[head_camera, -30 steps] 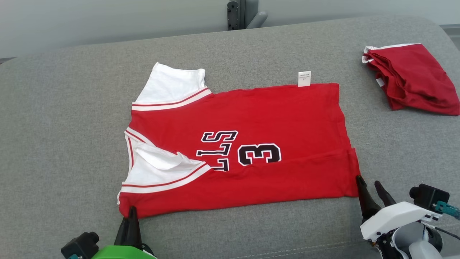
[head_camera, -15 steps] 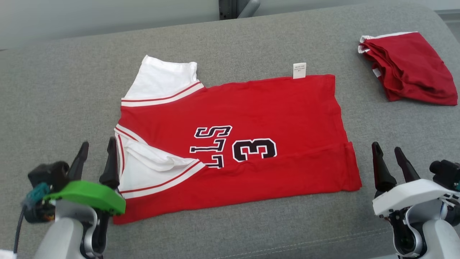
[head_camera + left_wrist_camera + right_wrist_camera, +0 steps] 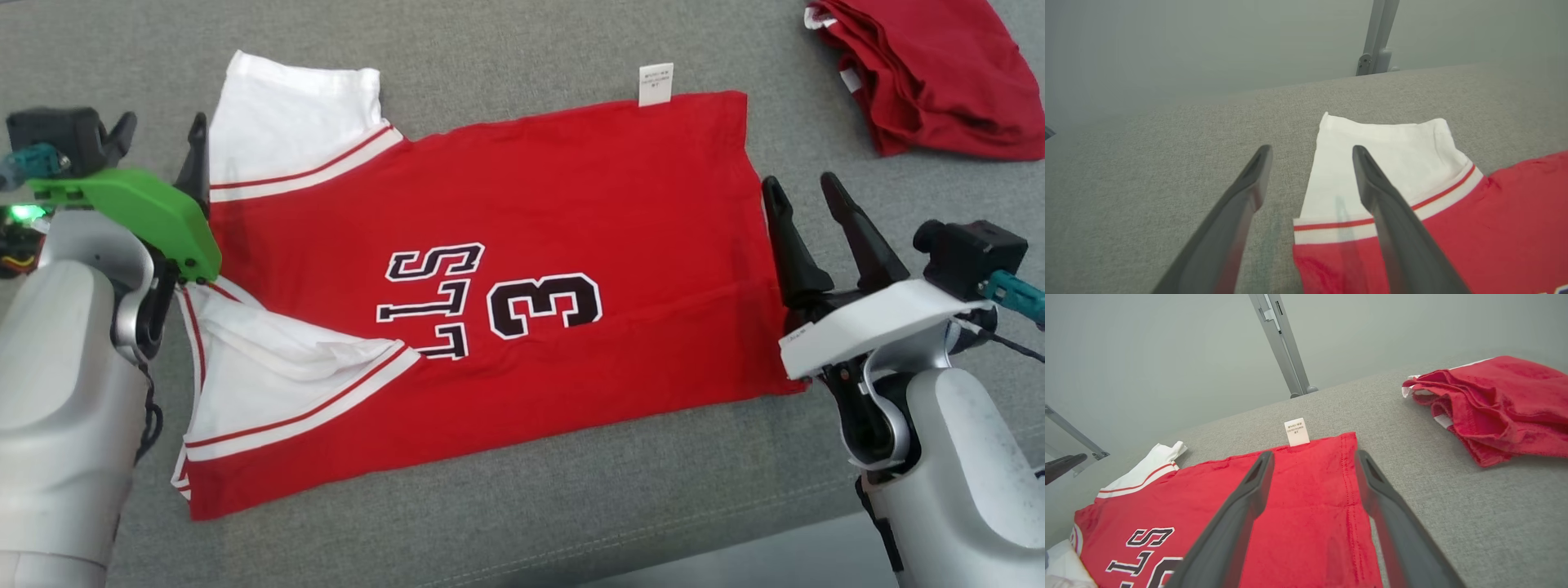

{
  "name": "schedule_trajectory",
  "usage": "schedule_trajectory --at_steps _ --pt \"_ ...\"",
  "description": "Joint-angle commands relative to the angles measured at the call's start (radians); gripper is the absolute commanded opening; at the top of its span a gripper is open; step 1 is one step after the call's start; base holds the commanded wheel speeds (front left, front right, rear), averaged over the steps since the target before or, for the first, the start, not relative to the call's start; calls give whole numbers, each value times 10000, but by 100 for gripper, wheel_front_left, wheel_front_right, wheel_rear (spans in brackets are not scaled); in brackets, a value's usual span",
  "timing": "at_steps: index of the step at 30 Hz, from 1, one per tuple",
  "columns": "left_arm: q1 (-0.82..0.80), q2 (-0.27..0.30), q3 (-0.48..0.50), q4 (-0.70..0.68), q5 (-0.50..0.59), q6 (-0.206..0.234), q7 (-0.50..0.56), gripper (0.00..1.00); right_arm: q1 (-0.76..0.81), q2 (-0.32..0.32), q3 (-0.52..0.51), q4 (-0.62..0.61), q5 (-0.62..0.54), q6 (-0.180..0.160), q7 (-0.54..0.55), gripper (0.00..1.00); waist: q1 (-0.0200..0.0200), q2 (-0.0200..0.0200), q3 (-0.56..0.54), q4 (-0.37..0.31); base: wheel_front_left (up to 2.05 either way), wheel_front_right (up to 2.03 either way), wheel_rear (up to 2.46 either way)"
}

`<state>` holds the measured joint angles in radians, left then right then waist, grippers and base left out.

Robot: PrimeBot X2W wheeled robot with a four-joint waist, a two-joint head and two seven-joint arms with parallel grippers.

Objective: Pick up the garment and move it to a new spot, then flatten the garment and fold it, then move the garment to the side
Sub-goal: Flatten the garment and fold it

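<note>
1. we are seeing the red and white cloth sports shirt [image 3: 522, 245] lying spread out on the grey soft cushion [image 3: 506, 523].
2. our left gripper [image 3: 163, 122] is hanging wide open by its white sleeve, holding nothing.
3. our right gripper [image 3: 798, 181] is hanging wide open at its red hem, holding nothing.

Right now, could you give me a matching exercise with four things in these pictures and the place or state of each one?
Things:
1. jersey
2. label
3. folded red garment
4. left gripper

Places or states:
A. far right on the grey surface
B. open, by the white sleeve
C. spread out in the middle
D. sticking out from the jersey's far edge

Pairs: 1-C, 2-D, 3-A, 4-B
</note>
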<state>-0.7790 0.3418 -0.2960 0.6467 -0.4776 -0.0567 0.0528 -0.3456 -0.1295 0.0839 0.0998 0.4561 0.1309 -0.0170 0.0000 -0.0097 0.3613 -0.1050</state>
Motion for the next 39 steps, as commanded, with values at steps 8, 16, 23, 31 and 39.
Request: schedule_trajectory --at_steps 8,16,23,31,39 --pt "-1931 174 -271 1632 393 -144 297 100 -990 -270 812 -89 234 -5 -275 100 0 97 1572 -952 0 0 0" --pt "-2777 238 -249 2727 407 23 40 100 -1338 -387 1242 97 383 -5 -621 100 0 97 1856 -1159 0 0 0" --pt "-3016 256 -217 3593 310 53 -235 100 -1561 -465 1478 233 548 -5 -834 100 0 97 1905 -1309 0 0 0" --pt "-3203 -4 -431 4248 270 -198 -591 0 -1687 -582 1556 400 621 -5 -990 100 0 97 1846 -1235 0 0 0" --pt "-3374 -219 -513 4373 136 -431 -1294 0 -2111 -970 1608 846 238 -5 -698 100 0 97 1560 -878 0 0 0"
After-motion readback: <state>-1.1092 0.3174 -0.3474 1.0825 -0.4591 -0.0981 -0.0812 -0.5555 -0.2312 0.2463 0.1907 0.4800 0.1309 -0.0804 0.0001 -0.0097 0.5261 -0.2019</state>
